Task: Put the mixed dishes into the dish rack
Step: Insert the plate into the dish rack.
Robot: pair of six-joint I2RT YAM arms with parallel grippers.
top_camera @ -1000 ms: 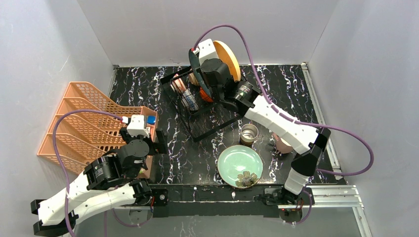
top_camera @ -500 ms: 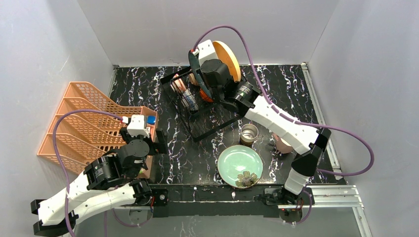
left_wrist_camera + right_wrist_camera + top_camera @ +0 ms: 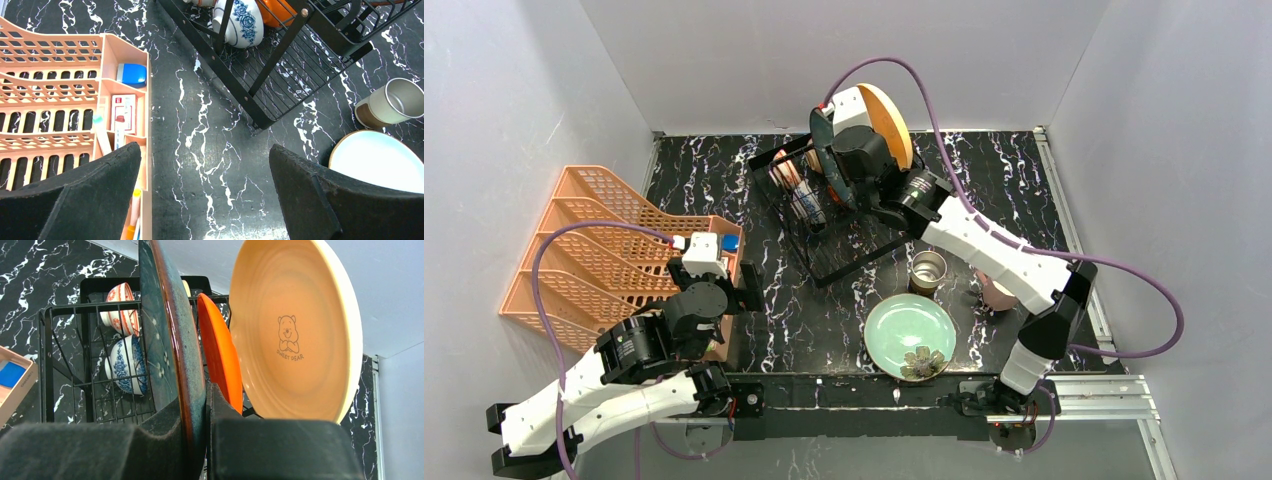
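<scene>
From above, the black marble-veined table (image 3: 724,190) carries the dish rack (image 3: 849,262), a thin black wire frame set at an angle. The right arm stretches over it, with a dark teal plate (image 3: 821,150) on edge at its tip. Just behind that stands a round yellow plate (image 3: 890,118), also upright. A red floral bowl (image 3: 784,176) and a blue-patterned bowl (image 3: 809,205) sit tipped on their sides inside the wires. Near the arms lie a shiny steel cup (image 3: 928,268), a smooth grey-green plate (image 3: 904,322) and a pink mug (image 3: 995,293), half hidden by the arm. An orange plastic lattice rack (image 3: 589,250) stands at the left.

Through the left wrist camera, the left gripper (image 3: 205,152) hangs over bare table beside the lattice rack, its rough black pads spread wide apart and nothing between them.

Through the right wrist camera, the right gripper (image 3: 197,405) is clamped on the lower rim of the teal plate, which is glossy, speckled with small white flowers and edged in reddish brown. A flat red-orange plate (image 3: 220,357) stands just beside it. Whether the teal plate sits in a slot I cannot tell.
</scene>
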